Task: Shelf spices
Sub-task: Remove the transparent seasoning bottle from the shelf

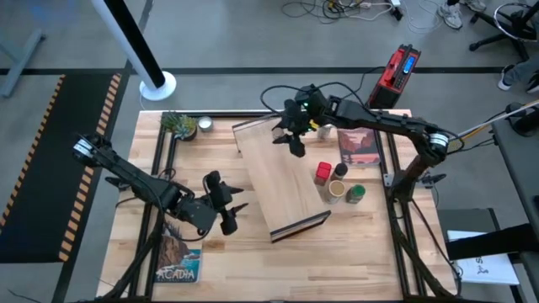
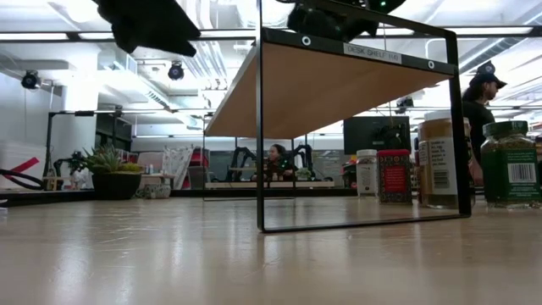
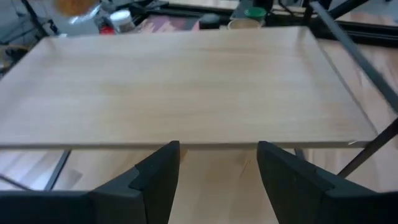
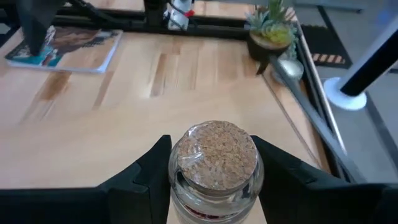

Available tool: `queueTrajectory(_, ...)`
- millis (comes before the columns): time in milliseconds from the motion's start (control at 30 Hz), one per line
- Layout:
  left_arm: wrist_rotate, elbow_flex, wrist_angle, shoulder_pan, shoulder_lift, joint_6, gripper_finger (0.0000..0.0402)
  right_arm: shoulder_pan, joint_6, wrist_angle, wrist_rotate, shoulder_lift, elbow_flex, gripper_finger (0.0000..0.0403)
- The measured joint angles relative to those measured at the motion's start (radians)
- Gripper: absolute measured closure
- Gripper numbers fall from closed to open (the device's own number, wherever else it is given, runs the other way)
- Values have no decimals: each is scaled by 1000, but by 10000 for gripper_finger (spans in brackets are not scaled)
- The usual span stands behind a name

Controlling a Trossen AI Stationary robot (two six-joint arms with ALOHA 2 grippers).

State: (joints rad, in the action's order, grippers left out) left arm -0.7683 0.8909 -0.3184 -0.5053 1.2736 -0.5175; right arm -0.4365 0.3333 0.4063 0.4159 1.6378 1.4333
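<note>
Pale wooden tabletop (image 1: 253, 252) carries the shelf (image 1: 282, 181) at its middle, and my right gripper (image 4: 211, 177) hangs over the shelf's far end, pinching a cork-topped jar (image 4: 216, 163). I judge this a placing step: lower it upright onto the board, then release. My left gripper (image 3: 217, 180) waits spread beside the shelf; five spices (image 1: 337, 181) stand on the table just right of it.

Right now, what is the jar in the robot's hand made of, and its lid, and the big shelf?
The jar in the right gripper looks like clear glass: shiny and see-through. Its stopper looks like cork, tan and speckled. The shelf has a pale board with grain lines, probably wood or wood-look laminate, on thin black legs, likely metal.
</note>
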Motion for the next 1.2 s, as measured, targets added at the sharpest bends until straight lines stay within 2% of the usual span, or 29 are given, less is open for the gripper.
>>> queueTrajectory(267, -1, -52, 32, -1, 1, -50, 198, -44, -4, -23, -54, -137, -145, 242)
queueTrajectory(500, -26, -52, 45, -1, 0, -42, 198, -99, -45, -208, -77, -243, -348, 242)
queueTrajectory(733, -34, -52, 62, 0, 0, -42, 198, -180, -95, -425, -79, -275, -548, 242)
queueTrajectory(967, -36, -52, 65, 2, 0, -26, 198, -228, -97, -494, -99, -274, -625, 242)
queueTrajectory(1200, -53, -52, 65, 3, 0, -18, 198, -260, -98, -516, -130, -274, -644, 242)
